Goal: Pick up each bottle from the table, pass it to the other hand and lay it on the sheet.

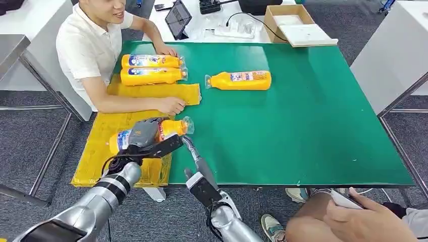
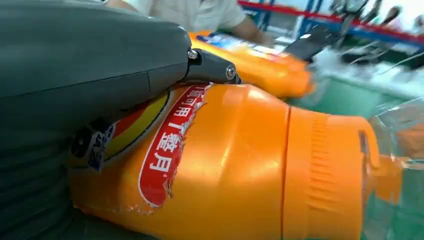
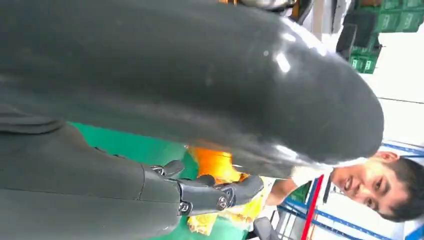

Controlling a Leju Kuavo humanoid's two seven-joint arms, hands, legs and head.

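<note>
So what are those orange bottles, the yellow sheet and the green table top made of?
The orange bottle in the robot's left hand looks like glossy moulded plastic: soft highlights, a seam line, and a clear film over the cap. The yellow sheet seems thin plastic film or coated paper, since it wrinkles. The green table top looks like a matte mat, perhaps rubber or felt; I can't tell which.

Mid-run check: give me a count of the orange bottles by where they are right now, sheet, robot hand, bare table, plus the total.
On the yellow sheet: 2, the far bottle and the near bottle
In the left hand: 1, the held bottle
On the green table: 1, the lone bottle
Total: 4
</note>
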